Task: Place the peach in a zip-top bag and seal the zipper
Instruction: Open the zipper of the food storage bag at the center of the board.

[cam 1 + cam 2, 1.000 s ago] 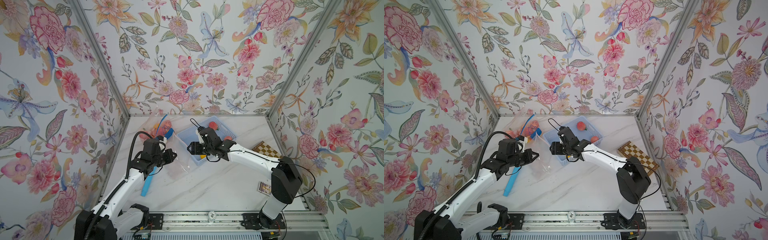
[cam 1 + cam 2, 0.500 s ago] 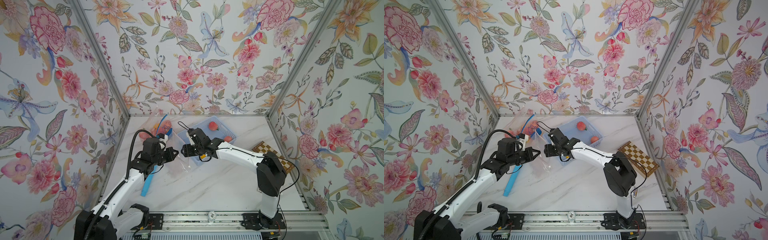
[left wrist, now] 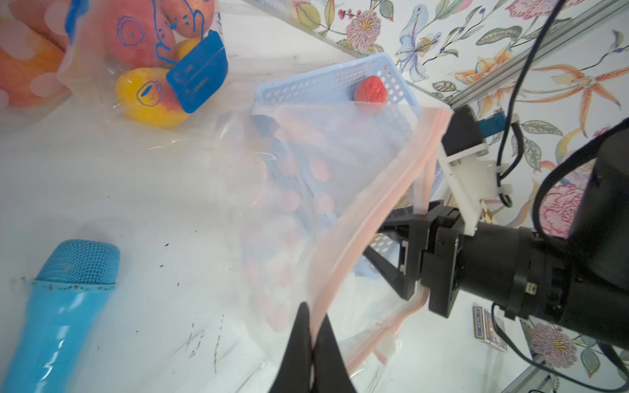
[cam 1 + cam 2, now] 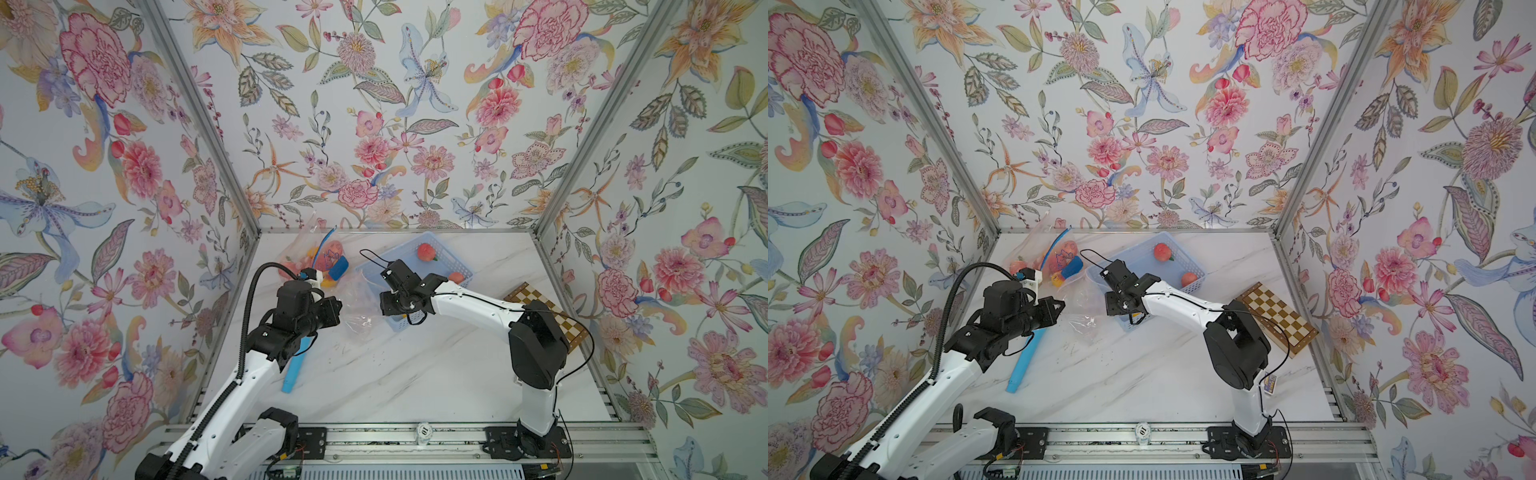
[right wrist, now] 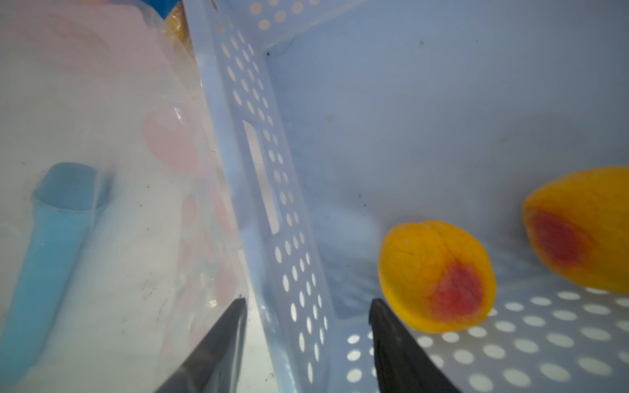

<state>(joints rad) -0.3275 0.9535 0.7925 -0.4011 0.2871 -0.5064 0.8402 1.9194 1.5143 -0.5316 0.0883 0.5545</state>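
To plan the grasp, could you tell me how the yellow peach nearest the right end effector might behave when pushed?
The peach looks rounded, so a push would probably roll it across the smooth floor of the basket. Its matte skin likely gives fair grip.

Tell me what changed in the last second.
The right gripper edged toward the zip-top bag, its elbow swinging inward and its open jaws narrowing a little. The left gripper stayed shut on the bag's rim; the basket and its peaches did not move.
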